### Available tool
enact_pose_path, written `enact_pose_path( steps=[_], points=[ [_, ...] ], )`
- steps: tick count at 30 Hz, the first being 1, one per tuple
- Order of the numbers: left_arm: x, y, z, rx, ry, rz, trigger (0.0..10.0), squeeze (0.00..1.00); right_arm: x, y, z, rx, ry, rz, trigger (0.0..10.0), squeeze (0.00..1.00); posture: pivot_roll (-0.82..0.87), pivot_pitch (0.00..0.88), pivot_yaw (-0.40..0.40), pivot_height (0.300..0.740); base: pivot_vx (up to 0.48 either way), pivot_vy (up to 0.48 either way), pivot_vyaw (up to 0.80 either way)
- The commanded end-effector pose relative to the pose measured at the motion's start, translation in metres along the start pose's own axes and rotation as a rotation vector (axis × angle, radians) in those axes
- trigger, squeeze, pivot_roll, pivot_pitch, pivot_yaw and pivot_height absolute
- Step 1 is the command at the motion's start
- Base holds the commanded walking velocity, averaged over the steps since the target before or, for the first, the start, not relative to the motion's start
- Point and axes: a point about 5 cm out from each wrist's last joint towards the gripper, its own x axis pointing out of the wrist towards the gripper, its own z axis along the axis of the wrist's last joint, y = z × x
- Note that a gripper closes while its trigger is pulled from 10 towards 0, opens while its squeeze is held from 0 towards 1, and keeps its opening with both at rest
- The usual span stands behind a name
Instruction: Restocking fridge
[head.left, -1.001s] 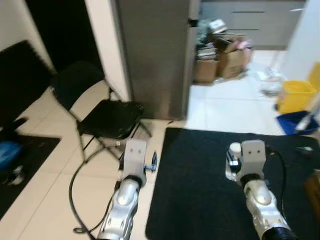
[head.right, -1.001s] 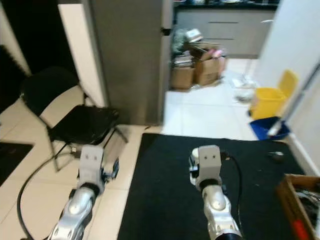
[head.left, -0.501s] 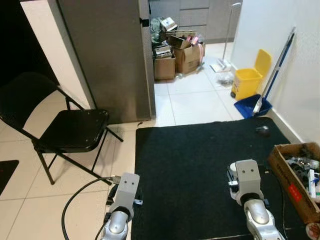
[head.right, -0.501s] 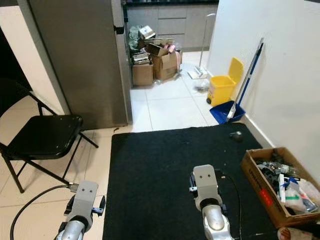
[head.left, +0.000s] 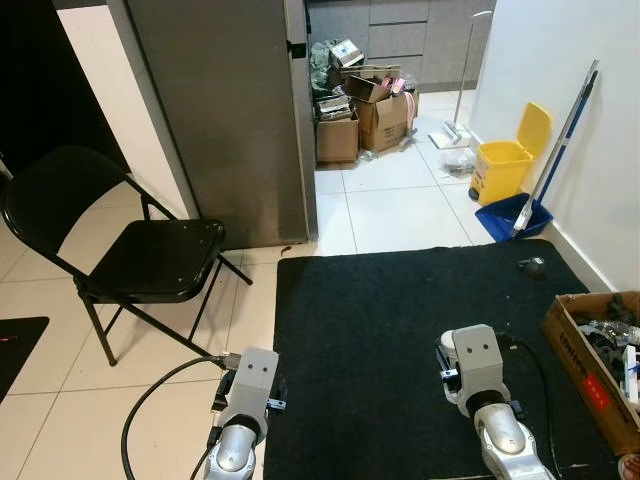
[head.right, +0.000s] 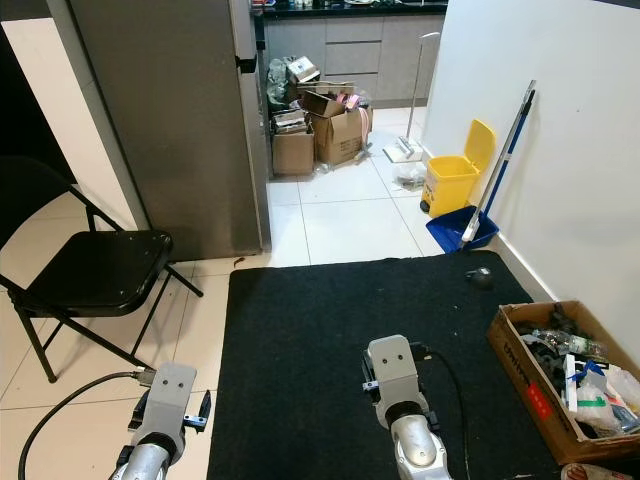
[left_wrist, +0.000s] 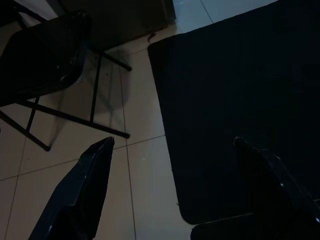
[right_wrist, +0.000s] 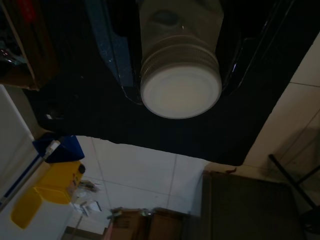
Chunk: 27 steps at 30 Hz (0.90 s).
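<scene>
The grey steel fridge (head.left: 225, 110) stands shut ahead and to the left. My right gripper (right_wrist: 180, 94) is shut on a bottle with a white screw cap (right_wrist: 180, 60), one finger on each side of its neck. That arm (head.left: 470, 365) hangs low over the black rug. My left gripper (left_wrist: 172, 142) is open and holds nothing, above the rug's edge and the tiles. The left arm (head.left: 248, 380) is low at the rug's left edge.
A black folding chair (head.left: 140, 255) stands left of the fridge front, with my left gripper's cable (head.left: 140, 410) hanging near it. The black rug (head.left: 400, 310) lies before me. An open cardboard box (head.left: 600, 350) of goods is at the right. Beyond are cartons (head.left: 360, 115), a yellow bin (head.left: 510, 160) and a dustpan (head.left: 510, 215).
The camera has swung right and steadied, so the wall and the box at the right came into sight. Both arms sit lower in the picture. The bottle stays in my right gripper.
</scene>
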Motion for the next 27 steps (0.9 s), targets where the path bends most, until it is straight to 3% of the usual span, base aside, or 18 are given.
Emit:
enact_pose_path(
  steps=[1,5,9,13,18,25,27],
  points=[
    [0.0,0.001,0.002,0.025,-0.018,-0.017,10.0,0.0,0.0,0.003,0.003,0.01,-0.028,0.008,10.0,0.0,-0.06,0.036,0.014,0.74,0.0,0.0,0.0],
    [0.0,-0.006,0.003,0.046,-0.037,-0.043,10.0,0.0,-0.005,0.008,-0.005,-0.019,-0.012,0.037,10.0,0.0,-0.06,0.034,0.012,0.74,0.0,0.0,0.0],
    [-0.003,-0.002,-0.009,0.041,0.013,-0.02,10.0,0.0,-0.015,0.009,-0.023,-0.055,0.062,0.044,10.0,0.0,-0.06,0.033,0.011,0.74,0.0,0.0,0.0],
    [-0.012,0.023,-0.04,-0.048,0.155,0.105,10.0,0.0,-0.029,0.011,-0.04,-0.058,0.131,0.055,10.0,0.0,-0.07,0.035,0.008,0.74,0.0,0.0,0.0],
    [-0.019,0.037,-0.055,-0.056,0.22,0.162,10.0,0.0,-0.03,0.012,-0.041,-0.061,0.134,0.061,10.0,0.0,-0.06,0.037,0.006,0.74,0.0,0.0,0.0],
    [-0.023,0.035,-0.06,-0.05,0.238,0.152,10.0,0.0,-0.028,0.013,-0.04,-0.06,0.131,0.064,10.0,0.0,-0.06,0.038,0.005,0.74,0.0,0.0,0.0],
    [-0.021,0.028,-0.055,-0.05,0.206,0.125,10.0,0.0,-0.027,0.014,-0.039,-0.059,0.125,0.069,10.0,0.0,-0.06,0.038,0.001,0.74,0.0,0.0,0.0]
  ],
)
